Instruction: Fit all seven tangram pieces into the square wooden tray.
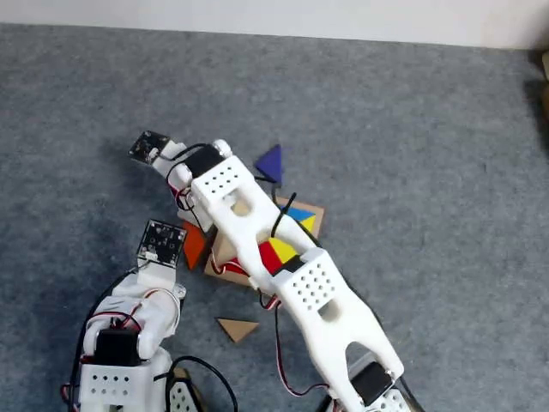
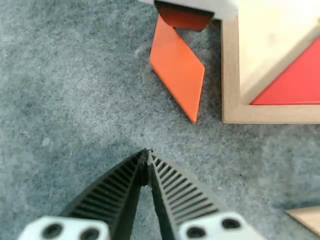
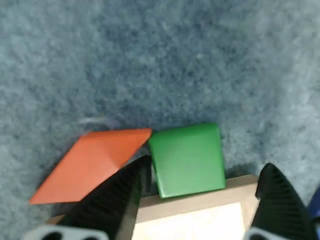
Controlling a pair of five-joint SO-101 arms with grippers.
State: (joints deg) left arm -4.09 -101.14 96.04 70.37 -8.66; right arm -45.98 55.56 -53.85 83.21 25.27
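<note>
Grey carpeted table (image 1: 429, 129): the work surface, with both arms reaching in from its near edge.

Square wooden tray (image 2: 229, 75): partly filled. A red piece (image 2: 295, 82) and a yellow piece (image 1: 283, 251) lie inside, with a blue one beside them. The long right arm crosses over it.

Loose pieces:
- The orange parallelogram (image 3: 92, 162) lies flat on the carpet just outside the tray's rim.
- The green square (image 3: 187, 160) sits against the outer side of the same rim, one corner touching the parallelogram. I cannot tell whether its edge rides up on the wood.
- A dark blue triangle (image 1: 270, 163) lies beyond the tray.
- A plain wooden triangle (image 1: 238, 328) lies on the near side.

Right gripper (image 3: 206, 165): the jaws stand wide apart and hold nothing. The green square lies between them, nearer one finger than the other.

Left gripper (image 2: 147, 157): the jaws are closed tip to tip and empty, over bare carpet short of the parallelogram.

Assessment: the step in hand appears to be picking up the green square. I recommend:
- centring the jaws on two opposite flat edges before closing;
- keeping the nearer finger off the parallelogram's corner;
- lifting clear of the rim before carrying the piece in.
</note>
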